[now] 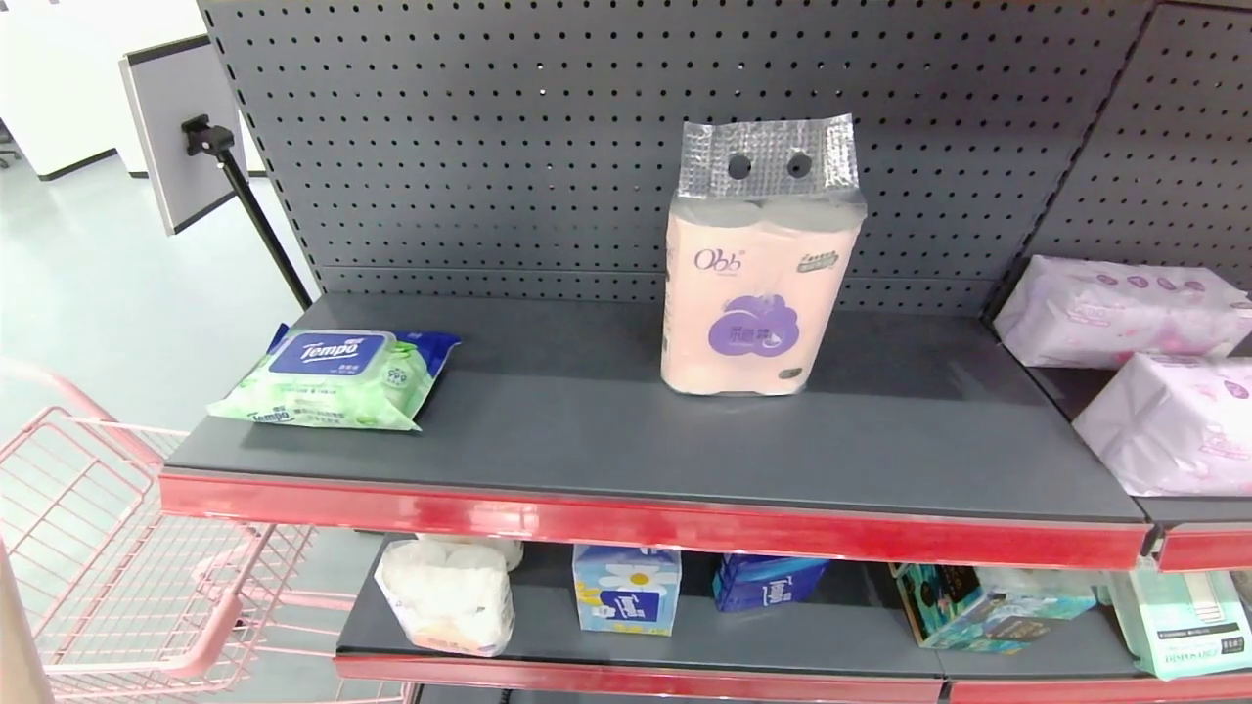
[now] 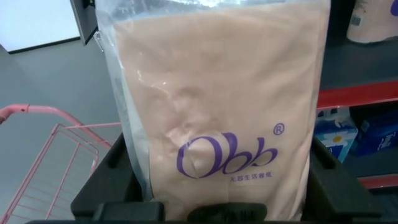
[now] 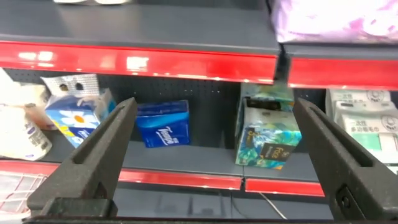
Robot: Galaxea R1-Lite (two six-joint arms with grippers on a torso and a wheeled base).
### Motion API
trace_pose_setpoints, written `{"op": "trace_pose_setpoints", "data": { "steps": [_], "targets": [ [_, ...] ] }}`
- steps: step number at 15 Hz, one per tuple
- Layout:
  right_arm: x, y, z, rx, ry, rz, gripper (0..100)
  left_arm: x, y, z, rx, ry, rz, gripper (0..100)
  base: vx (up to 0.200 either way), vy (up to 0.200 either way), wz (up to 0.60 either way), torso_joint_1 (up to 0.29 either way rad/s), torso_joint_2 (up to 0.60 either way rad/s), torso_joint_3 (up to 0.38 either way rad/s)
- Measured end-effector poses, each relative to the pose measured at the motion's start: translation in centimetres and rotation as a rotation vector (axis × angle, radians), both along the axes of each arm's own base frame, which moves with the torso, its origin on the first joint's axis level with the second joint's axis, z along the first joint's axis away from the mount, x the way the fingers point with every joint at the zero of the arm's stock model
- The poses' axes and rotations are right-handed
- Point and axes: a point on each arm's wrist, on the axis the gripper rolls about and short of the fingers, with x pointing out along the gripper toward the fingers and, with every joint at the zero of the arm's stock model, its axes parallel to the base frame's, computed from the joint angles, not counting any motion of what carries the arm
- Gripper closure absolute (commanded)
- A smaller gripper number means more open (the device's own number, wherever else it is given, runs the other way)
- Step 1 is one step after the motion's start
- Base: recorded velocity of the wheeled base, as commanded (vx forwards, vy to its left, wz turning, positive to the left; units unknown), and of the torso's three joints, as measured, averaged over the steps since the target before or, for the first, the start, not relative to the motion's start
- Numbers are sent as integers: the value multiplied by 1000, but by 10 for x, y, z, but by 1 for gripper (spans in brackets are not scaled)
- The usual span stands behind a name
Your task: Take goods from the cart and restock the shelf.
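Observation:
My left gripper [image 2: 217, 149] is shut on a peach paper pack [image 2: 217, 81] with purple print, held upright between its black fingers [image 2: 102, 180]. Behind it are the pink cart [image 2: 56, 155] and the shelf's red edge [image 2: 357, 93]. My right gripper [image 3: 214, 106] is open with nothing between its fingers [image 3: 93, 162], level with the lower shelf. On the upper shelf board [image 1: 587, 430] a matching peach roll pack [image 1: 753, 284] stands upright in the middle, and a green wipes pack [image 1: 337, 379] lies flat at the left.
Two purple tissue packs [image 1: 1164, 391] lie on the neighbouring board to the right. The lower shelf holds a white roll pack [image 1: 450, 592], blue tissue boxes [image 1: 626, 587] and a teal box [image 3: 267, 134]. The pink cart [image 1: 117, 557] stands at the lower left. A sign stand [image 1: 186, 127] is beyond the shelf's left end.

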Motion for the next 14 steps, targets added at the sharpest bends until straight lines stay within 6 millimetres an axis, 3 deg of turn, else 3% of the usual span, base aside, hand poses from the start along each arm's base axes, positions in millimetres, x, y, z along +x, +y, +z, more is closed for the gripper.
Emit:
{"op": "trace_pose_setpoints", "data": {
  "steps": [2,14],
  "targets": [
    [0,0,0,0,0,0,0,0,0,0,1,2,0,100,200,0,0,-10,0,7],
    [2,0,1,-35,24,-8,0,2,1,-6,5,22,-36,100,0,0,0,0,0,0]
  ]
}}
